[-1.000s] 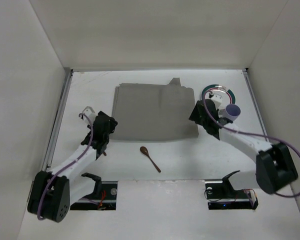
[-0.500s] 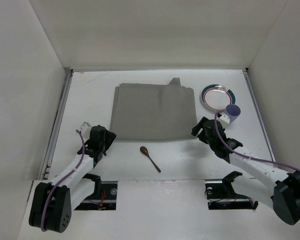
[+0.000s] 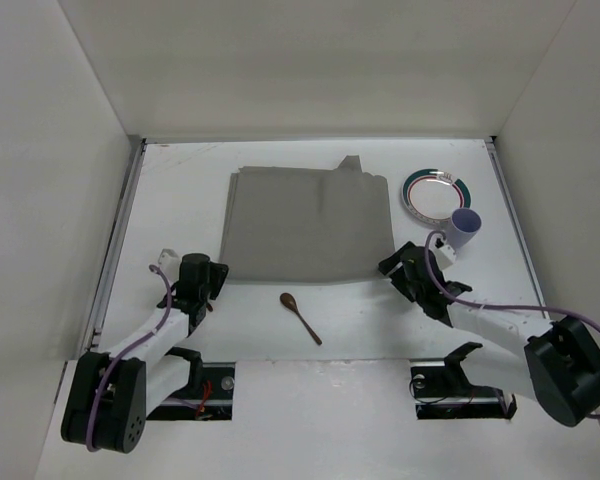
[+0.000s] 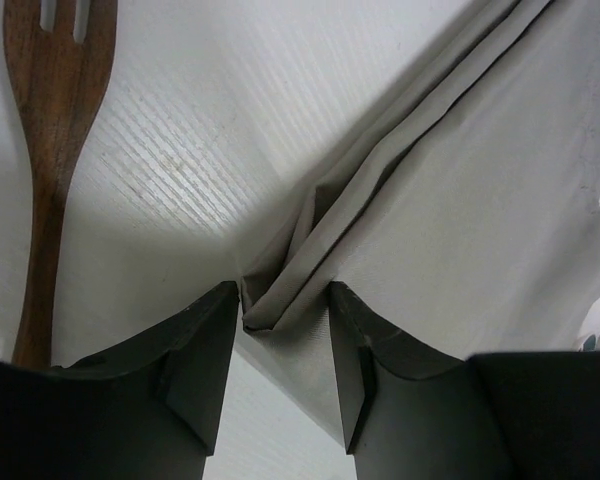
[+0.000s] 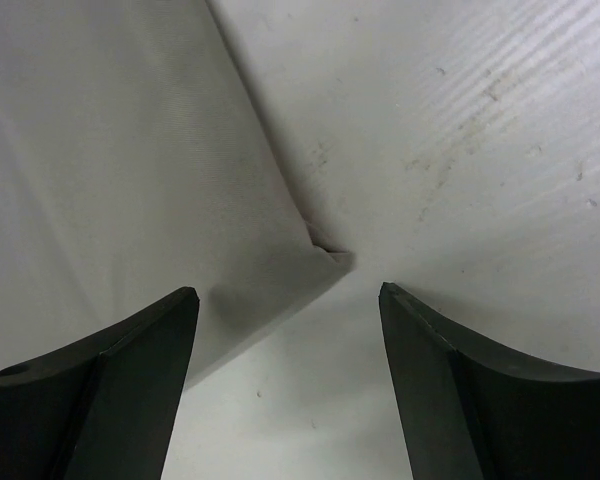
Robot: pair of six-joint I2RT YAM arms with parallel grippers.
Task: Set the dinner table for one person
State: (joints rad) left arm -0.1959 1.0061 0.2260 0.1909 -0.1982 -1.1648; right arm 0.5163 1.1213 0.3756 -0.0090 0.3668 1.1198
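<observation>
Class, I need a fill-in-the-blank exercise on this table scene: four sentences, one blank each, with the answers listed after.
1. Between the two arms, in front of the placemat on the dinner table, lies a wooden ___.
2. The cup beside the plate is ___ in colour.
3. The jaws of the right gripper stand ___, either side of the placemat's corner.
4. In the left wrist view, the wooden utensil beside the bunched cloth is a ___.
Missing words: spoon; purple; open; fork.
</observation>
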